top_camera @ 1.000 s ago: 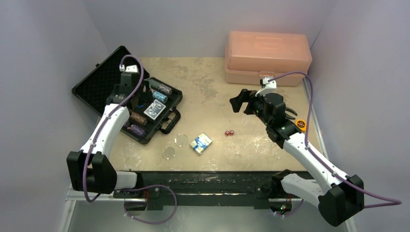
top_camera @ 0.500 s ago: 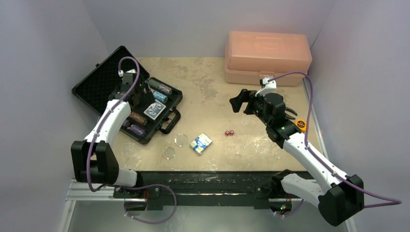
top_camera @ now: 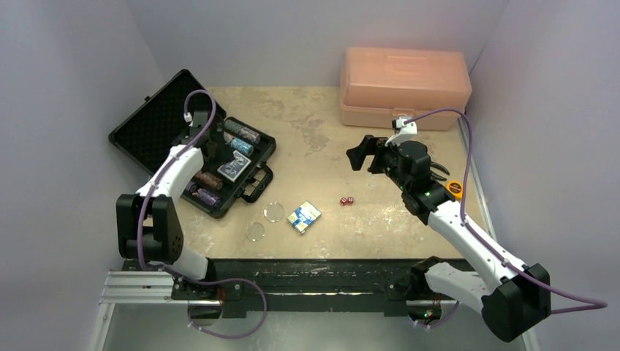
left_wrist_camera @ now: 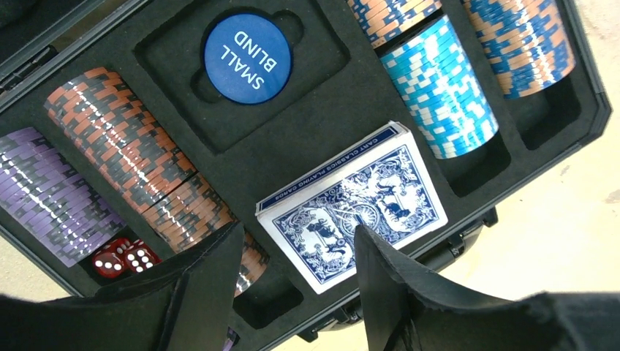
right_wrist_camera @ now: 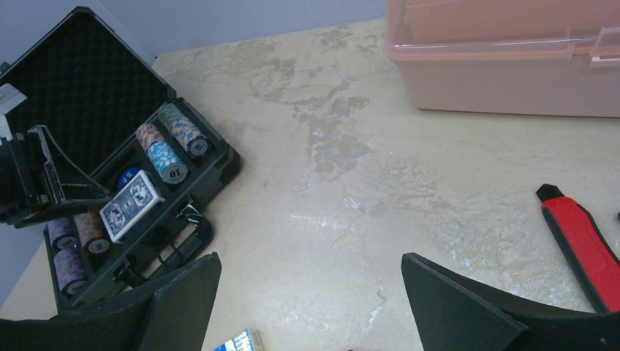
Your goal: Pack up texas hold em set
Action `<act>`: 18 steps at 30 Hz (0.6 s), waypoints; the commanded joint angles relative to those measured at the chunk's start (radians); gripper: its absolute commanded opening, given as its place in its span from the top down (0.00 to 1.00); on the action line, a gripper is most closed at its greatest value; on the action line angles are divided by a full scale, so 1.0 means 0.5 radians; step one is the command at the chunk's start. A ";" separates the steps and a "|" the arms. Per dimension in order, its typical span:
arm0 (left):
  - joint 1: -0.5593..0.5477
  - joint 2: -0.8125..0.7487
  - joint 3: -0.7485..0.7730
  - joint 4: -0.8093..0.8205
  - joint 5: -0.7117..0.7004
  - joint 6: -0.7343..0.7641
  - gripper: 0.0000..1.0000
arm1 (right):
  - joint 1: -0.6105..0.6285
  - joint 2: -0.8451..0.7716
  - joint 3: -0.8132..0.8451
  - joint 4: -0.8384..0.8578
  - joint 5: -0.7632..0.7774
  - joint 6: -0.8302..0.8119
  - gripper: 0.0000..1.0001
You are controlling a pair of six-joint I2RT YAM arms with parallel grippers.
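We're partway there: chip rows (left_wrist_camera: 124, 161), one blue deck (left_wrist_camera: 351, 205) and red dice (left_wrist_camera: 124, 257) sit in the open case (top_camera: 142, 128) beneath our parted, empty left gripper (left_wrist_camera: 296, 234), while the second deck (top_camera: 303, 216), loose dice (top_camera: 346, 200) and clear discs (top_camera: 274, 211) wait on the table (top_camera: 322, 131), right gripper (right_wrist_camera: 307, 267) spread wide, empty.

Bare tabletop (top_camera: 314, 139) separates briefcase (top_camera: 146, 124) from pink toolbox (top_camera: 406, 86).

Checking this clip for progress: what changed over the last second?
The left arm folded in: its elbow swung away from the near edge toward the black case, and the left gripper slid slightly right over the tray, jaws apart, holding nothing. The right gripper, open, the loose card deck, the red dice and the clear discs stayed put.
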 commanded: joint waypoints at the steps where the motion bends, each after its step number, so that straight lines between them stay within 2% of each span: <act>1: 0.011 0.066 0.062 0.054 -0.039 -0.070 0.45 | 0.017 0.007 -0.014 0.053 0.051 -0.033 0.01; 12: 0.010 0.236 0.074 0.135 -0.052 -0.067 0.53 | 0.023 -0.001 -0.014 0.047 0.057 -0.035 0.01; 18: 0.011 0.194 0.167 0.032 -0.129 -0.034 0.55 | 0.028 -0.005 -0.013 0.048 0.057 -0.036 0.01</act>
